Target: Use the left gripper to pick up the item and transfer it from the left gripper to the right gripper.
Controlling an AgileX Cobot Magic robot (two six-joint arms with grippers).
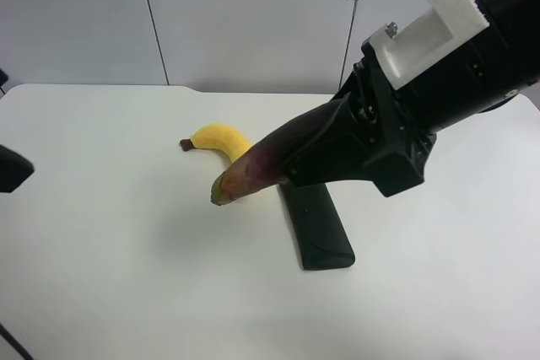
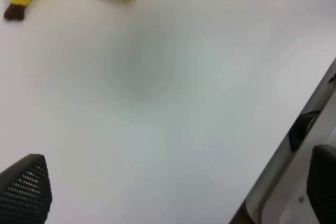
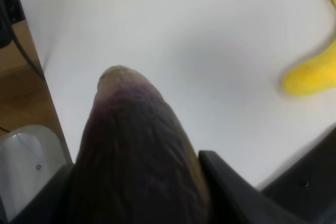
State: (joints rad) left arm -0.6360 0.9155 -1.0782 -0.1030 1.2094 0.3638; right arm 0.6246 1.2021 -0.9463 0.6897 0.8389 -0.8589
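The right gripper [image 1: 308, 158] clamps the eggplant [image 1: 245, 170]; the left gripper [image 2: 173, 184] stands wide and empty. The handover looks done, so the next move needs only a steady hold.

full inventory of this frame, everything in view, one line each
toy eggplant: 1, dark purple fading to a greenish tip, held above the table between the right gripper's fingers.
banana: 1, yellow with a brown stem, lying on the table behind the eggplant's tip in the exterior high view.
flat case: 1, very dark, lying on the table near the banana, its far end hidden by the gripper.
table: 1, white, carrying the banana and the case.
wall panels: pale grey, behind the table.
right gripper: 1, black with a white bracket on top, shut on the eggplant.
left gripper: 1, black, at the exterior high view's left edge, fingers open, holding nothing.
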